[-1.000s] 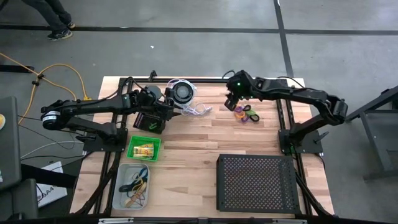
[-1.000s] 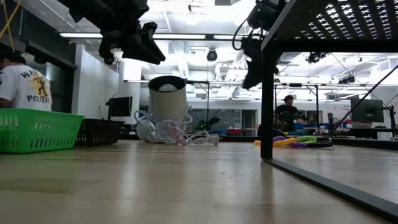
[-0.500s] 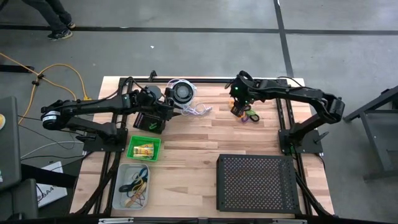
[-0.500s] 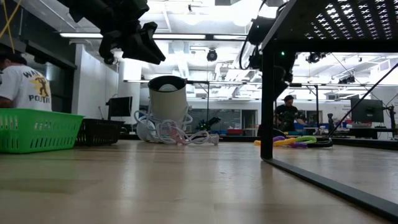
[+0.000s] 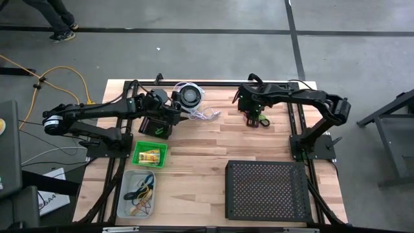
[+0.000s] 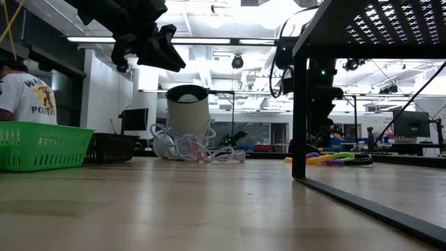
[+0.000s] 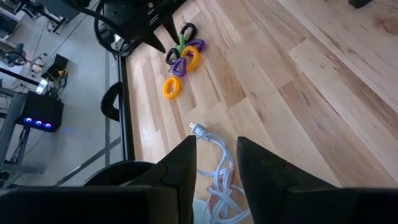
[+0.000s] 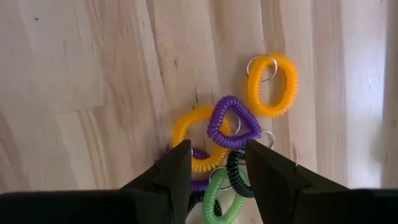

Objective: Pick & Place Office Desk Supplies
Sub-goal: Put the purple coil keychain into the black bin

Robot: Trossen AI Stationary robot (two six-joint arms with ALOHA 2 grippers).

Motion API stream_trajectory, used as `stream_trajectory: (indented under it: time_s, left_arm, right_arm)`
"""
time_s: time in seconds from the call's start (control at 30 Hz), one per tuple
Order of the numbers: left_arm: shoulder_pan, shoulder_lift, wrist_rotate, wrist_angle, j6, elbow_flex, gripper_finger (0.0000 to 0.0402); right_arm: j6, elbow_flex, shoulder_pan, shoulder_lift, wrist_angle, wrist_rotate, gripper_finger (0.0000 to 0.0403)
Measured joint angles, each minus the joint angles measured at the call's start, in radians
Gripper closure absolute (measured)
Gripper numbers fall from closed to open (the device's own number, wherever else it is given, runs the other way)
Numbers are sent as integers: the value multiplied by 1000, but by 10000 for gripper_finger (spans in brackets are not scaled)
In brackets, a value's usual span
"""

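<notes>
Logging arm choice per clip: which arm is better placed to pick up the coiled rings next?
Right. The right gripper is open directly over the pile of coiled rings. The left gripper sits across the table by the white cord.

We count two orange coil rings (image 8: 272, 85), two purple ones (image 8: 232, 122), one green (image 8: 219, 193), two black (image 8: 238, 175), all beside the white cord (image 7: 217, 171).

The coil rings (image 8: 236, 149) come in orange, purple, green and black. The table (image 5: 213, 149) is light striped wood planks. The basket (image 5: 150, 155) is bright green with yellow packets (image 5: 150, 156) inside, the perforated tray (image 5: 266, 190) is black, and the cord (image 7: 217, 180) looks white-ish.
</notes>
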State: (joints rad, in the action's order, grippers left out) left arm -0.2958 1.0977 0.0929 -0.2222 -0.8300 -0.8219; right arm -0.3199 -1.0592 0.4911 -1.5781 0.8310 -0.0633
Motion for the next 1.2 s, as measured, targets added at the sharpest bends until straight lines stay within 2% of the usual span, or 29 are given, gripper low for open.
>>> stream_trajectory:
  time_s: [0.3, 1.2]
  left_arm:
    - [0, 0, 0, -1, 0, 0, 293]
    - [0, 0, 0, -1, 0, 0, 293]
  right_arm:
    - [-85, 73, 0, 0, -112, -16, 264]
    - [-96, 239, -2, 0, -356, -42, 264]
